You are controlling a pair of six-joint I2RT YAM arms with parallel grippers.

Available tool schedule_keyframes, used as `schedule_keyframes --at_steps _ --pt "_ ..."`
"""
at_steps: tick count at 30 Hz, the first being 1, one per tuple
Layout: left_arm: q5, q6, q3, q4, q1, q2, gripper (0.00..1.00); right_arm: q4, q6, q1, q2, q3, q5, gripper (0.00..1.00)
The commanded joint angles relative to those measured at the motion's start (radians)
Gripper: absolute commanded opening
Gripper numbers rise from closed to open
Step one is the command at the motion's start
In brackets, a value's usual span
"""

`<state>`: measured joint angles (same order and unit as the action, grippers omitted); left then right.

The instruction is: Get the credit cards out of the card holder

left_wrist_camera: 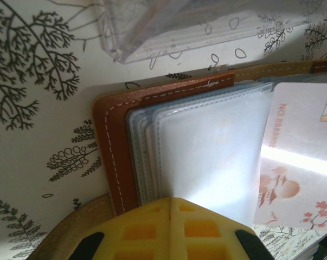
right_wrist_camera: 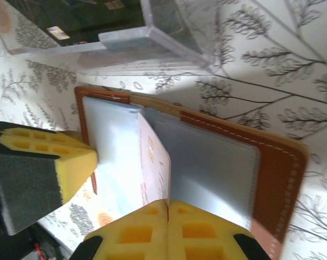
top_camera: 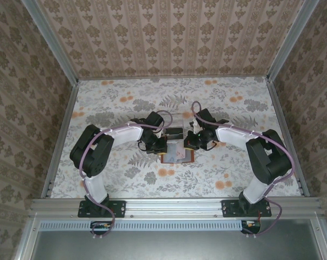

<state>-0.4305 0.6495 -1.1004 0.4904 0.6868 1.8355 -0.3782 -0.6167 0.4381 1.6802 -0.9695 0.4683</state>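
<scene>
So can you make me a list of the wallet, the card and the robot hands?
card holder: open flat on the flowery table
credit card: pale with pink pictures, sticking up from the sleeves
right gripper: shut on the credit card
left gripper: shut, at the sleeves' edge
clear tray: just beyond the card holder

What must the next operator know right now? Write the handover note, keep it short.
Left gripper: shut, tips on the clear sleeves of the open card holder.
Right gripper: shut on the edge of a pink card, which is tilted up and partly out of its sleeve.
Clear plastic tray: just beyond the holder.
Done: first card started, not yet free.
Left: pull it out, set it down, check the other sleeves.
</scene>
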Motion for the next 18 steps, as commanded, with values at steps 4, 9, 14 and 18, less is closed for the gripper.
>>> schedule_keyframes --at_steps 4,9,14,18 --pt "0.059 -0.025 0.022 0.075 0.003 0.041 0.01 -0.131 0.054 -0.005 -0.026 -0.037 -0.090 0.00" --pt "0.058 -0.024 0.022 0.072 0.004 0.041 0.01 -0.087 0.035 0.011 -0.021 -0.038 -0.035 0.01" --pt "0.058 -0.024 0.021 0.074 0.004 0.039 0.01 -0.015 -0.029 0.032 -0.001 -0.026 0.042 0.15" --pt "0.058 -0.025 0.021 0.075 0.003 0.036 0.01 -0.028 -0.046 0.042 0.003 -0.026 0.039 0.16"
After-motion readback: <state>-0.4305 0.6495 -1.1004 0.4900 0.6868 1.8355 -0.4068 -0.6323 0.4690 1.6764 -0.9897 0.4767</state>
